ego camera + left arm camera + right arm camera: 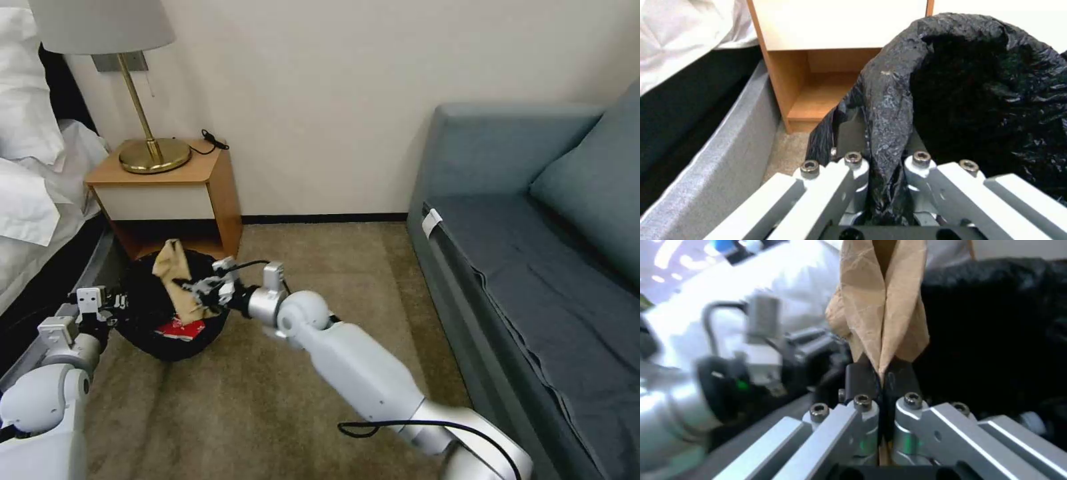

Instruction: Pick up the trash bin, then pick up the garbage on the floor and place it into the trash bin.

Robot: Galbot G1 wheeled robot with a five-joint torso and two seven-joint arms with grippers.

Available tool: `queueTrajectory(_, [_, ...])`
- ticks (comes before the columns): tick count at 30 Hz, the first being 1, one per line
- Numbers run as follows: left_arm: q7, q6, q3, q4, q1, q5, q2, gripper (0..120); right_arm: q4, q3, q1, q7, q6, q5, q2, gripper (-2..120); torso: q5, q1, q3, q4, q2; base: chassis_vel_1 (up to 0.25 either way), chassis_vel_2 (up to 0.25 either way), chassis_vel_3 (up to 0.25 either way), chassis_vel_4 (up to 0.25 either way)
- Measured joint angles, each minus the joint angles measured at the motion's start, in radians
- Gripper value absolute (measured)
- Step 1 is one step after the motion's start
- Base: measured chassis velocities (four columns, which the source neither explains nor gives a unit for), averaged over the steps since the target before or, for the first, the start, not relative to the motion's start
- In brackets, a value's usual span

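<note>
The trash bin (150, 300), lined with a crinkly black bag (978, 93), hangs just above the carpet in front of the nightstand. My left gripper (120, 300) is shut on the bin's rim, its fingers pinching the bag fold (884, 160). My right gripper (200, 293) is over the bin's mouth, shut on a piece of garbage, tan crumpled paper (175, 270) that sticks up from its pads (882, 316). A red-white crumpled wrapper (180, 329) lies inside the bin.
A wooden nightstand (170, 193) with a brass lamp (150, 153) stands right behind the bin. The bed (40, 193) with white linen is on the left, its grey base (724, 160) close to my left gripper. A blue-grey sofa (533, 267) lines the right.
</note>
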Motion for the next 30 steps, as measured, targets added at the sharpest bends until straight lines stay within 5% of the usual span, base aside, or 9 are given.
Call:
queueTrajectory(3, [0.0,0.0,0.0,0.002,0.0,0.0,-0.003,4,-0.009,-0.005,0.001,0.024,0.0,-0.007,0.001,3,0.0,0.0,0.0,0.0,0.0,0.0,0.0,0.0,0.0])
queueTrajectory(23, [0.002,0.0,0.007,0.011,-0.008,0.002,-0.009,4,-0.007,-0.01,-0.001,0.075,0.02,-0.053,0.001,76,0.0002,0.0,0.0,-0.0001,0.0,0.0,0.0,0.0,0.0])
queueTrajectory(30, [0.0,-0.008,-0.016,0.03,-0.01,-0.008,0.006,4,-0.052,0.031,0.026,0.088,-0.041,-0.253,-0.062,99,0.0003,0.0,0.0,-0.0002,0.0,0.0,0.0,0.0,0.0])
